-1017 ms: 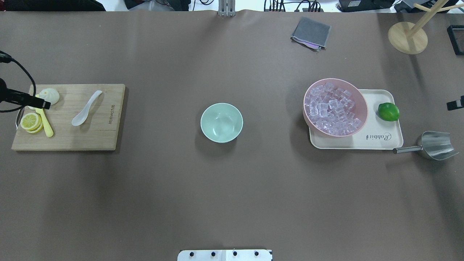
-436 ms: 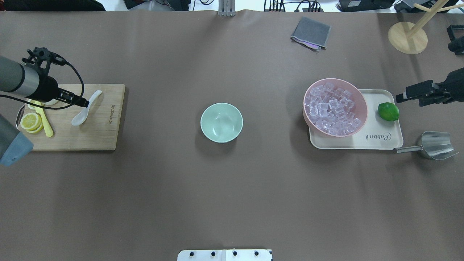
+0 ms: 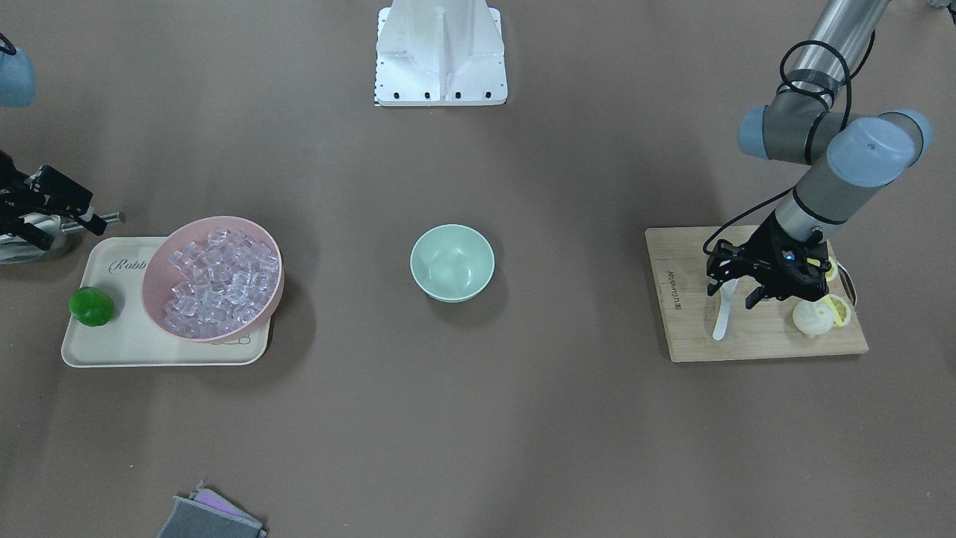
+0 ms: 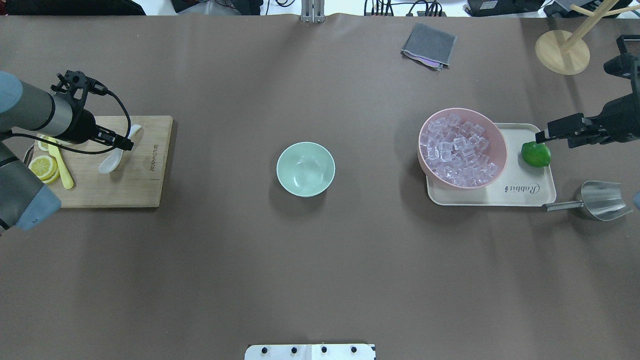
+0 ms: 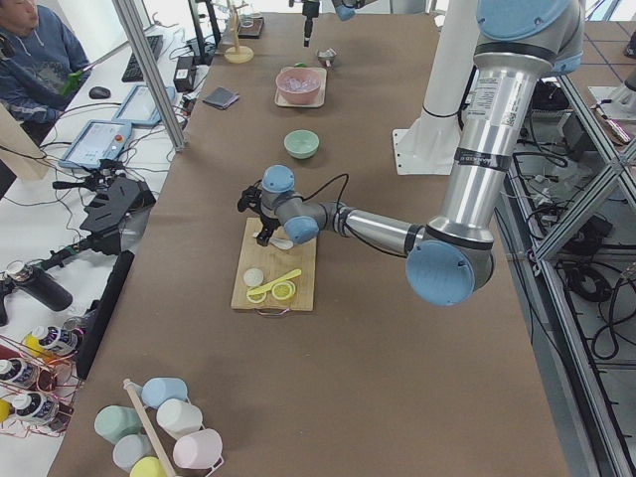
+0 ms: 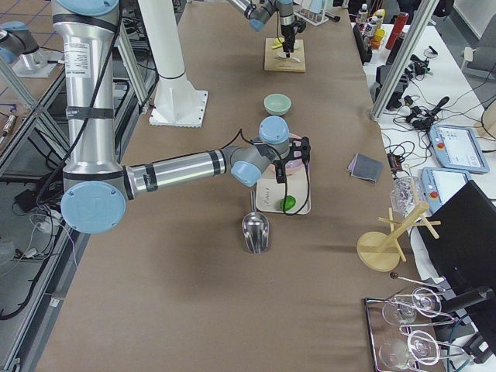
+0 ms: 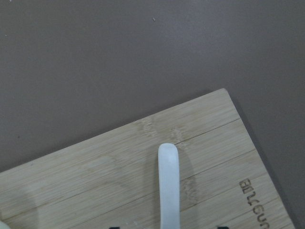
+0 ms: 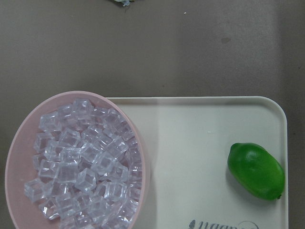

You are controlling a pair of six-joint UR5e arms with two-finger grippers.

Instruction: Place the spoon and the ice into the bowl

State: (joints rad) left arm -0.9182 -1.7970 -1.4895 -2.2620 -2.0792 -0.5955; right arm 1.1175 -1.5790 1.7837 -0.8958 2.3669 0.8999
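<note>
You see the left gripper, jaws apart, over the spoon near the table's left edge. The right gripper is also apart, near the lime — ice by the right edge, bowl mid-table.

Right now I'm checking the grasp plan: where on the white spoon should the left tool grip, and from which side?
Take the spoon by its slim handle, from straight above, closing across its width. It lies flat on the cutting board, and the scoop looks too wide and deep.
</note>
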